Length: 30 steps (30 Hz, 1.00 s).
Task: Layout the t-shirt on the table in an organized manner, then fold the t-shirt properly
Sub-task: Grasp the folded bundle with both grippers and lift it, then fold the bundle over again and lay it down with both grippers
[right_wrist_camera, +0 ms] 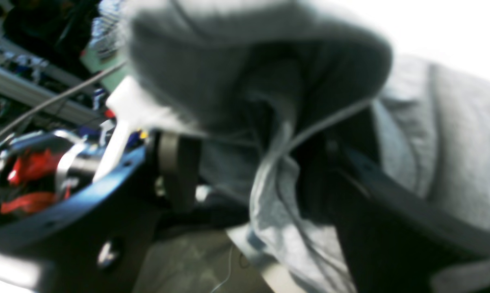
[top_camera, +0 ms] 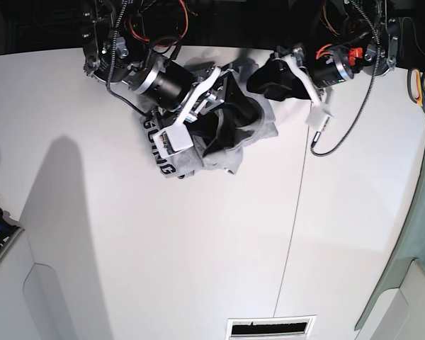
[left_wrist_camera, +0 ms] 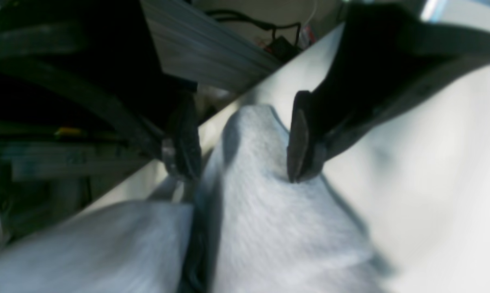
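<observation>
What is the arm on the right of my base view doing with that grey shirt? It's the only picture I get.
Observer: That is the left gripper. Its wrist camera shows the jaws apart, straddling a raised ridge of the t-shirt.
Operator: Is it touching the cloth?
Observer: One finger pad rests against the ridge, which lies near the edge of the table.
Operator: And the other arm?
Observer: At the right gripper, a hemmed fold of shirt hangs between the fingers. The view is too blurred to tell whether it is clamped.
</observation>
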Each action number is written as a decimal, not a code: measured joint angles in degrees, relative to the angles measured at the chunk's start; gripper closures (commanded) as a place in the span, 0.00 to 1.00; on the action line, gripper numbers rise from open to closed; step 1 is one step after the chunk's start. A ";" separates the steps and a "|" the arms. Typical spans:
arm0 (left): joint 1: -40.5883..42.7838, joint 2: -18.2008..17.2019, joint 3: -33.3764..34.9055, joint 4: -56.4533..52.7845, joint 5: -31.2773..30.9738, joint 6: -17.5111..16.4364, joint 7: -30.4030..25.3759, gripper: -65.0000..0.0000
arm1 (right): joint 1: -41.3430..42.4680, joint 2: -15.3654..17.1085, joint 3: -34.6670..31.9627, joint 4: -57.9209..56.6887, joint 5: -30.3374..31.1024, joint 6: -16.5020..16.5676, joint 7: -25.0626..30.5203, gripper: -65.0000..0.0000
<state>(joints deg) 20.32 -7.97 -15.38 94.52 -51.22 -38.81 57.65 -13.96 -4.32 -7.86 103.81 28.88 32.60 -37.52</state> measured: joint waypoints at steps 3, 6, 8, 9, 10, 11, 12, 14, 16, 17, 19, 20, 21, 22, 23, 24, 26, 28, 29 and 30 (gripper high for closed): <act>0.15 -1.14 -3.76 0.00 -4.35 -0.31 3.13 0.43 | 0.57 -0.15 -0.42 0.00 -2.86 0.13 0.04 0.44; 0.79 -2.25 -4.72 0.00 -5.07 -0.28 3.50 0.43 | 0.81 0.87 -0.35 0.00 -4.98 0.13 0.00 0.44; 1.77 -3.32 -5.29 0.00 -5.31 -0.28 3.41 0.43 | 0.79 1.84 -0.35 0.00 -5.07 0.13 0.00 0.44; 2.25 -3.72 -5.86 0.00 -5.75 -0.28 3.45 0.43 | 0.79 2.32 -0.35 0.00 -5.11 0.15 0.00 0.44; 2.69 -4.09 -6.73 0.00 -6.58 -0.26 3.48 0.43 | 0.81 2.62 -0.35 0.00 -5.18 0.15 0.00 0.44; 2.91 -4.31 -7.85 0.00 -7.34 -0.26 3.69 0.43 | 0.98 2.89 -0.33 0.00 -5.18 0.15 -0.02 0.44; 2.93 -4.46 -9.35 0.00 -8.17 -0.26 3.67 0.43 | 1.38 3.19 -0.37 0.00 -5.20 0.15 -0.02 0.44; 2.80 -4.81 -12.39 0.11 -11.19 -0.28 3.54 0.47 | 2.64 3.37 -0.20 0.00 -5.49 0.22 0.00 0.44; 2.82 -5.31 -14.49 1.33 -13.97 -0.28 3.63 0.64 | 4.42 3.37 1.22 0.00 -5.62 0.20 1.57 0.44; 2.89 -5.55 -14.71 2.38 -14.91 -0.33 4.07 0.76 | 5.31 3.34 2.38 0.00 -5.60 0.00 2.71 0.44; 2.86 -5.53 -13.90 5.60 -16.70 -0.39 4.39 0.95 | 7.32 3.34 5.09 0.00 -5.84 -0.70 4.13 0.61; 2.84 -5.53 -12.83 7.67 -17.25 -0.44 4.31 1.00 | 8.59 3.34 6.49 0.00 -6.29 -0.98 4.09 0.78; 2.82 -5.53 -11.34 9.97 -17.18 -0.46 4.35 1.00 | 9.90 3.37 7.69 0.00 -7.06 -1.42 3.98 0.95; 2.82 -5.55 -9.44 12.39 -16.61 -0.48 4.17 1.00 | 11.19 3.34 8.87 -0.02 -8.20 -1.84 4.07 1.00; 2.82 -5.55 -7.10 14.56 -15.34 -0.48 3.56 1.00 | 12.61 3.37 9.97 -0.33 -9.31 -1.99 4.28 1.00; 2.80 -5.57 -4.35 16.15 -13.75 -0.55 2.69 1.00 | 14.01 3.37 10.86 -1.14 -9.88 -1.97 4.42 1.00; 2.78 -5.55 1.68 17.27 -8.57 -0.87 -1.16 1.00 | 16.63 3.34 12.07 -4.46 -9.84 -1.84 4.90 1.00; 2.49 -5.29 6.69 16.31 -1.05 -0.90 -5.11 1.00 | 19.28 3.34 12.24 -10.19 -9.84 -1.60 4.72 1.00; 2.29 -4.87 8.41 15.06 1.88 -0.92 -6.47 1.00 | 20.65 3.34 12.26 -13.68 -9.92 -1.49 4.63 1.00; 1.81 -4.42 9.86 13.29 3.69 -0.70 -7.10 1.00 | 22.27 3.34 12.24 -17.68 -9.94 -1.38 4.52 1.00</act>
<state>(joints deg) 22.13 -12.38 -5.52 107.81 -47.53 -39.51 50.54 8.32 -0.97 4.38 86.13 18.94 31.22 -32.99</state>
